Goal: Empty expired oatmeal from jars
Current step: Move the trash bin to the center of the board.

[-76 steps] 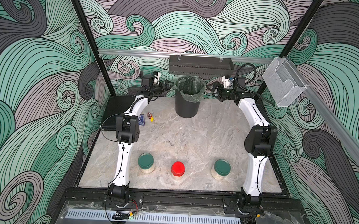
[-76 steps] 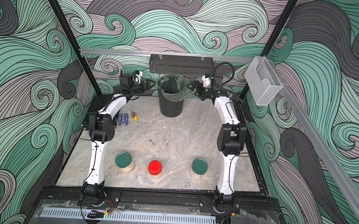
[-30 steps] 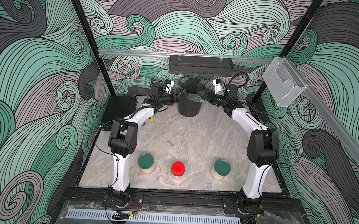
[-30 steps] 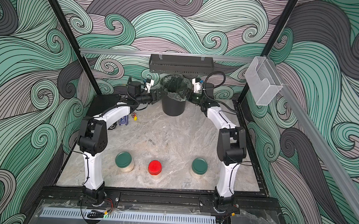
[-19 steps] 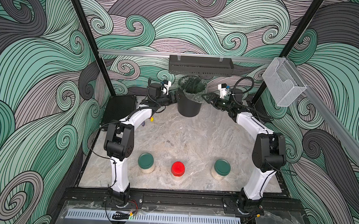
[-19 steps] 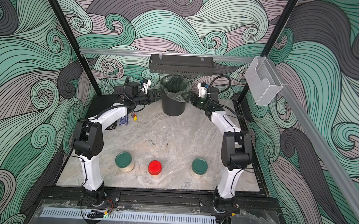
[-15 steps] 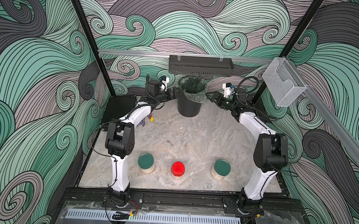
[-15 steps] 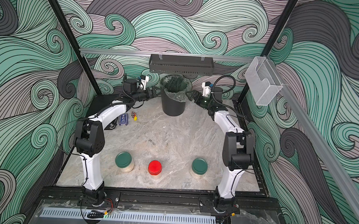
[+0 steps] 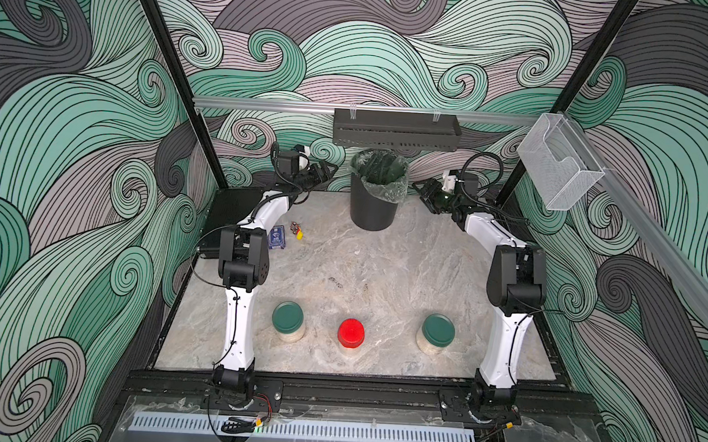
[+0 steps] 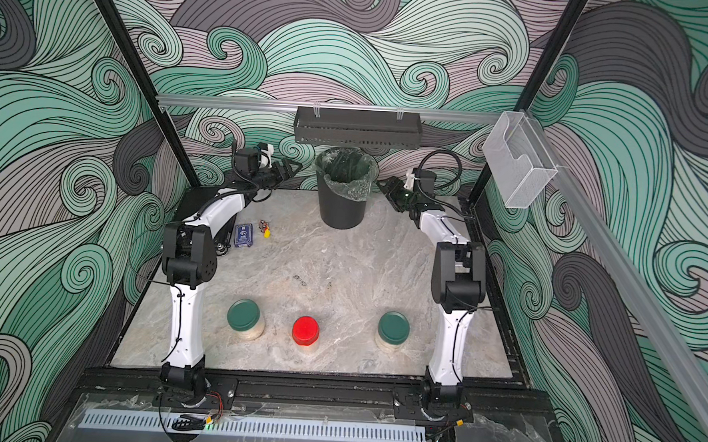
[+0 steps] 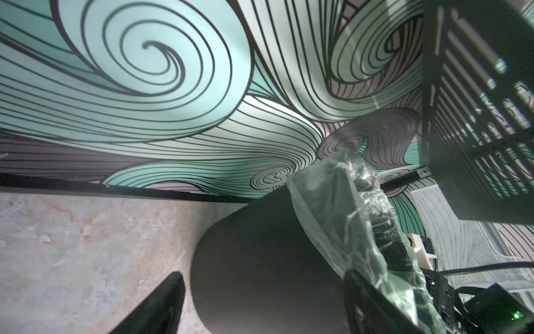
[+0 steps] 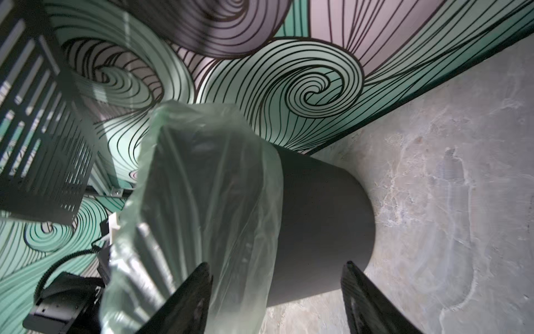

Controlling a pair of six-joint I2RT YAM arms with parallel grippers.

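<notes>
The marble-patterned tabletop (image 9: 383,269) carries everything. A black bin (image 9: 371,212) with a clear liner (image 9: 387,188) folded over its rim stands upright at the middle of the rear edge. The left gripper (image 9: 330,171) hangs raised just beside the bin on its left, jaws apart and holding nothing. The right gripper (image 9: 419,191) hangs on the bin's right, jaws likewise apart and empty. Near the front edge three lidded jars stand in a row, well apart from both grippers: the left green-lidded jar (image 9: 288,317), the red-lidded jar (image 9: 351,333) in the middle, and the right green-lidded jar (image 9: 437,330). Pale oatmeal (image 9: 291,336) shows through the glass under the lids. A small blue box (image 9: 277,237) lies toward the left edge, with a tiny yellow-and-red piece (image 9: 299,232) just beside it.
</notes>
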